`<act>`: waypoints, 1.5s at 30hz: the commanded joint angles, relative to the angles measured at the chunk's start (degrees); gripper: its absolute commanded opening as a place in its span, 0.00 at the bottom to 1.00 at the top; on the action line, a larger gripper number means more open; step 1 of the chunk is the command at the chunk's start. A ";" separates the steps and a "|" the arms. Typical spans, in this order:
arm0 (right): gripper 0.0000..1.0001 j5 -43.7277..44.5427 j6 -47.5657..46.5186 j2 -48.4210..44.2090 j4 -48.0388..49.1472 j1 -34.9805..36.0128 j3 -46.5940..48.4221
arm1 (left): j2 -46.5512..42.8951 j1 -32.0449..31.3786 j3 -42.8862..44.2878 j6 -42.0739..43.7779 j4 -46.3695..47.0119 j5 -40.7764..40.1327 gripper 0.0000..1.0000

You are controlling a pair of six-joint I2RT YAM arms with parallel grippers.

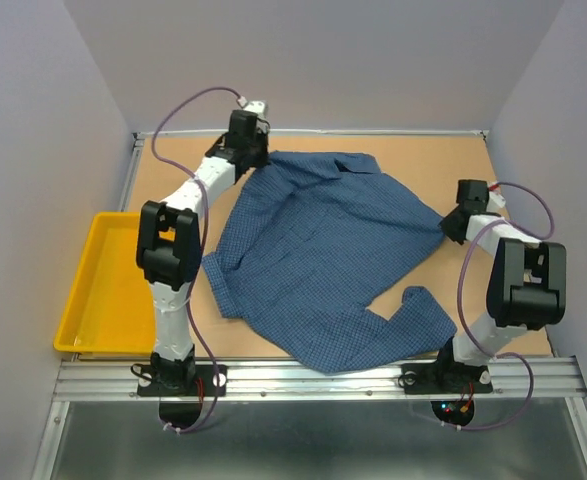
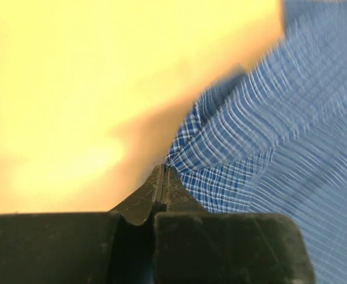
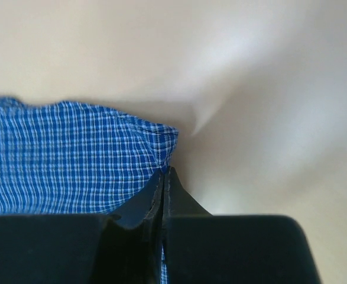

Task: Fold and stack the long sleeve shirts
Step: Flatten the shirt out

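Top view: shows blue checked shirt (image 1: 323, 260) lying open and rumpled across middle of tan table (image 1: 443, 170), between the two arms, reaching from far left to near edge. One sleeve curls out at near right, close to right arm's base. Lower hem close to metal rail (image 1: 323, 375) that carries both bases. Left gripper (image 1: 256, 150) sits at shirt's far left corner, close to table's far edge. Right gripper (image 1: 451, 222) sits at shirt's right-hand corner, well apart from the left. Cloth edge between the two bends at a folded flap. Yellow tray (image 1: 98, 290) sits off table's left side, just beside left arm, not touching shirt. Left wrist view: blurred. Left gripper (image 2: 163, 174) clenched, jaws pressed flat together with no gap, checked fabric edge meeting tips and fanning off right and up; grasping shirt by that edge. Bare tan surface fills left half. Right wrist view: right gripper (image 3: 164, 177) likewise clenched, jaws together, hemmed corner of shirt (image 3: 67, 154) caught right at tips, a strip of check visible low between fingers; grasping shirt corner. Rest of cloth stretches left, pale surface behind and to right. Cannot tell from wrist views whether pinched cloth is off table or touching it.
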 commanded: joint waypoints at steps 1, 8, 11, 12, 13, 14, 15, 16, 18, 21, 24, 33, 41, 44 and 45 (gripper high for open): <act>0.01 2.67 4.53 -5.80 -2.41 -6.05 -2.49 | -8.02 6.71 7.29 -2.23 1.84 -13.29 0.00; 0.03 0.30 6.99 -9.77 -4.61 -8.79 -4.69 | -2.14 9.52 10.98 -2.92 1.32 -17.69 0.10; 0.30 -3.57 6.47 -10.64 -5.32 -8.61 -4.78 | 1.38 10.14 13.60 -5.03 -1.75 -16.47 0.70; 0.39 -4.18 5.34 -11.69 -5.23 -7.83 -4.17 | 1.56 10.14 13.88 -6.08 -2.29 -15.94 0.82; 0.54 -4.10 4.37 -12.13 -5.32 -7.12 -3.55 | 1.12 10.14 13.27 -6.62 -2.55 -15.16 0.91; 0.61 -4.01 2.27 -12.49 -5.23 -5.12 -2.59 | -0.80 10.14 12.49 -8.01 -2.64 -13.49 0.99; 0.65 -4.01 1.12 -12.84 -5.40 -3.96 -1.62 | -2.21 10.14 11.52 -9.07 -2.64 -12.87 0.99; 0.68 -3.84 0.06 -13.02 -5.67 -2.65 0.91 | -3.70 9.88 10.29 -9.95 -2.73 -12.34 0.99; 0.69 -3.49 -2.84 -12.93 -5.84 1.92 3.47 | -9.23 8.82 5.55 -11.53 -2.99 -10.84 0.99; 0.70 -2.25 -6.79 -12.32 -6.72 7.37 8.39 | -17.14 4.79 -3.58 -12.60 -4.31 -11.46 0.99; 0.70 -5.05 -12.75 -11.53 -6.63 12.20 10.59 | -23.90 -0.65 -15.79 -15.66 -4.67 -13.04 0.98; 0.66 -17.72 -15.25 -6.70 -7.42 27.40 6.57 | -25.78 -4.63 -40.51 -25.17 -1.68 -9.43 0.83; 0.64 -20.45 -8.92 -4.58 -9.71 39.98 -2.92 | -23.32 -0.95 -43.07 -24.90 -3.61 -12.07 0.81; 0.64 -23.43 -6.37 -3.88 -10.50 46.73 -3.46 | -22.52 0.90 -42.55 -24.47 -4.22 -12.42 0.81; 0.64 -24.31 -5.23 -3.62 -10.68 48.33 -3.11 | -22.26 1.26 -42.28 -24.29 -4.14 -12.42 0.81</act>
